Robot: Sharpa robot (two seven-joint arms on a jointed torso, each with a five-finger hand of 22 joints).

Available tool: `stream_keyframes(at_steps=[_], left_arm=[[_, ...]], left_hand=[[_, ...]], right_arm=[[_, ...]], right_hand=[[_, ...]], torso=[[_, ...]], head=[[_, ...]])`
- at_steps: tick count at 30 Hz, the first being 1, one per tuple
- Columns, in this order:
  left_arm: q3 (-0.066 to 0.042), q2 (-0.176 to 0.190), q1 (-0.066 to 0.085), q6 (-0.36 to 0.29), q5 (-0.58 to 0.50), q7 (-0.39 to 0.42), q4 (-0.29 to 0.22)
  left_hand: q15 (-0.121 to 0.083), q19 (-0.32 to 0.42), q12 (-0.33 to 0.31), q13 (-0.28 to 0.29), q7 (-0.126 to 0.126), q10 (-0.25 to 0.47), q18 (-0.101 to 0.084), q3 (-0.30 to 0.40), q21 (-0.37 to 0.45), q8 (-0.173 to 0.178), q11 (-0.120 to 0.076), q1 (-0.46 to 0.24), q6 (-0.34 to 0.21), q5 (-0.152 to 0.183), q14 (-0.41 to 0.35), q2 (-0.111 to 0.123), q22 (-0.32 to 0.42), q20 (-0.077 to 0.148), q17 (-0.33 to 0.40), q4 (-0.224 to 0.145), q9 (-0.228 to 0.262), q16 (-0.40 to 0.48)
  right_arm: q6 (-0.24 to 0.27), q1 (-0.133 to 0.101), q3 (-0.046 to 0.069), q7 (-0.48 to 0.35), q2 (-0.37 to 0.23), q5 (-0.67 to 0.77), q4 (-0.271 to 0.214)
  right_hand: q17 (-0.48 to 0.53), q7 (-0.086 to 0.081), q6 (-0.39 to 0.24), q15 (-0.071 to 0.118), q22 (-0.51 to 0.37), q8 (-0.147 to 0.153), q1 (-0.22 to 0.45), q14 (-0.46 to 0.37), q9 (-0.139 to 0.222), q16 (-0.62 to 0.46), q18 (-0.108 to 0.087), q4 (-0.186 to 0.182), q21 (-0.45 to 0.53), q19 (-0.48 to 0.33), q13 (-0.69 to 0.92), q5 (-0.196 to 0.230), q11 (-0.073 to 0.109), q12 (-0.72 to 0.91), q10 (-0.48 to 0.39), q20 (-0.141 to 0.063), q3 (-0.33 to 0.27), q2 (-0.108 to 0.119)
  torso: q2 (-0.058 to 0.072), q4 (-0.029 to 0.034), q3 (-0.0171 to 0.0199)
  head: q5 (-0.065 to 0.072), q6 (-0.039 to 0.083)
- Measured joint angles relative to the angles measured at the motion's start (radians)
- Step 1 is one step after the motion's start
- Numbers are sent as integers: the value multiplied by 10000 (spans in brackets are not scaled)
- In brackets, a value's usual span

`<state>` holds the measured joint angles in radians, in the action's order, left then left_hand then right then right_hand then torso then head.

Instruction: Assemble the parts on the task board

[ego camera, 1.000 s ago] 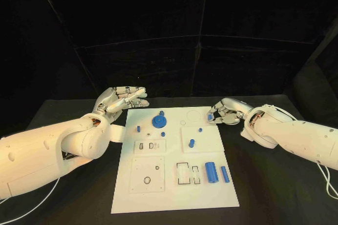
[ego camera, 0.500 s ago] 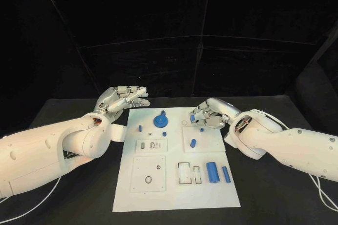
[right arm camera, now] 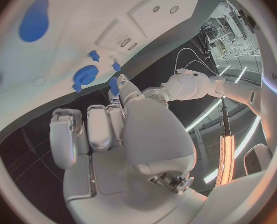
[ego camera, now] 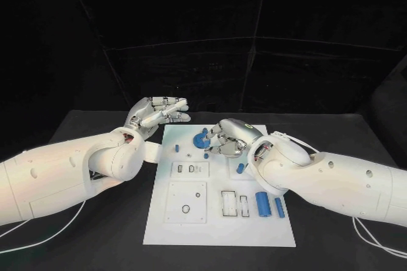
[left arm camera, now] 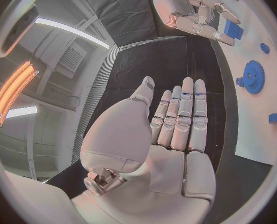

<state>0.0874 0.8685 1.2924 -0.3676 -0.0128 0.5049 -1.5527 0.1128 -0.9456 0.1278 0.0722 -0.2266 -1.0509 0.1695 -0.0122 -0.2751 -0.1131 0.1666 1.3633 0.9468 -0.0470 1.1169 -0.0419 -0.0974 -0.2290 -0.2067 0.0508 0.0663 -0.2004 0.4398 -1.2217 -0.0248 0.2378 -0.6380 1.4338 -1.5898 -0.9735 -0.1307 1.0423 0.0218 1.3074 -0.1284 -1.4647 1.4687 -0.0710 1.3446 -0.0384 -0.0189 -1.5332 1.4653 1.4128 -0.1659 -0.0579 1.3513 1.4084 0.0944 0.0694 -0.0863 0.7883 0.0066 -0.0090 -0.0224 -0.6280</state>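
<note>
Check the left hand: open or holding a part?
Open: the left hand shows straight, spread fingers and a bare palm, holding nothing.

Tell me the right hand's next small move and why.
Probably lower the right hand onto the blue gear: it hovers close beside the gear on the task board, apparently holding a small blue part, while the left hand stays open off the board.

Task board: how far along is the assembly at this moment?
Done so far: the blue gear seems seated on the task board. In hand: the right hand pinches a small blue part close to the gear, while the left hand hovers open off the board. Left: two blue cylinders lie loose beside an empty slot.
</note>
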Motion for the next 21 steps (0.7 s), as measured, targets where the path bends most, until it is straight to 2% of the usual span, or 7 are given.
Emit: stream_keyframes(at_steps=[7, 15, 18, 21], left_arm=[[0, -59, 0, -1, -1, 0, 27], [0, -94, 0, -3, -1, 0, 116], [0, -121, 0, -3, -1, 0, 133], [0, -134, 1, -3, -2, 0, 141]], left_hand=[[0, 0, 0, 0, 0, 0, 0, 0, 0, 0, 0, 0, 0, 0, 0, 0, 0, 0, 0, 0, 0, 0], [0, 0, 0, 0, 0, 0, 0, 0, 0, 0, 0, 0, 0, 0, 0, 0, 8, 0, -8, 0, 0, 0], [0, 0, 0, 0, 0, 0, 0, 0, 0, 0, 0, 0, 0, 0, 0, 0, 7, 0, -8, 0, 0, 0], [0, 0, 0, 0, 0, 0, 0, 0, 0, 0, 0, 0, 0, 0, 0, 0, 7, 0, -7, 0, 0, 0]], right_arm=[[-228, 58, -231, 361, 532, 378, 181], [-520, 211, -289, 726, 869, 702, 322], [-639, 292, -301, 838, 932, 786, 352], [-737, 361, -306, 920, 984, 839, 383]], right_hand=[[1, -22, 26, 34, 0, 7, -1, -35, -2, 0, 0, 1, 0, 0, 7, 20, 29, 0, 29, 0, -1, 1], [2, -19, 29, 34, 0, 31, 2, -35, -4, 0, -1, -4, 0, 21, 10, 35, 29, 0, 29, -20, 53, 5], [2, -18, 30, 34, 0, 48, 130, -35, -4, 0, -1, -44, 0, 36, -32, -239, 30, -17, 30, -36, 98, 123], [2, -13, 36, 35, 0, 48, 220, -36, -4, 0, 0, -55, 0, 36, -117, -295, 66, -19, 66, -36, 109, 161]], torso=[[-2, -15, 5], [-6, -22, 19], [-5, -22, 19], [-5, -23, 23]], head=[[-134, -87], [-220, -153], [-214, -165], [-206, -172]])
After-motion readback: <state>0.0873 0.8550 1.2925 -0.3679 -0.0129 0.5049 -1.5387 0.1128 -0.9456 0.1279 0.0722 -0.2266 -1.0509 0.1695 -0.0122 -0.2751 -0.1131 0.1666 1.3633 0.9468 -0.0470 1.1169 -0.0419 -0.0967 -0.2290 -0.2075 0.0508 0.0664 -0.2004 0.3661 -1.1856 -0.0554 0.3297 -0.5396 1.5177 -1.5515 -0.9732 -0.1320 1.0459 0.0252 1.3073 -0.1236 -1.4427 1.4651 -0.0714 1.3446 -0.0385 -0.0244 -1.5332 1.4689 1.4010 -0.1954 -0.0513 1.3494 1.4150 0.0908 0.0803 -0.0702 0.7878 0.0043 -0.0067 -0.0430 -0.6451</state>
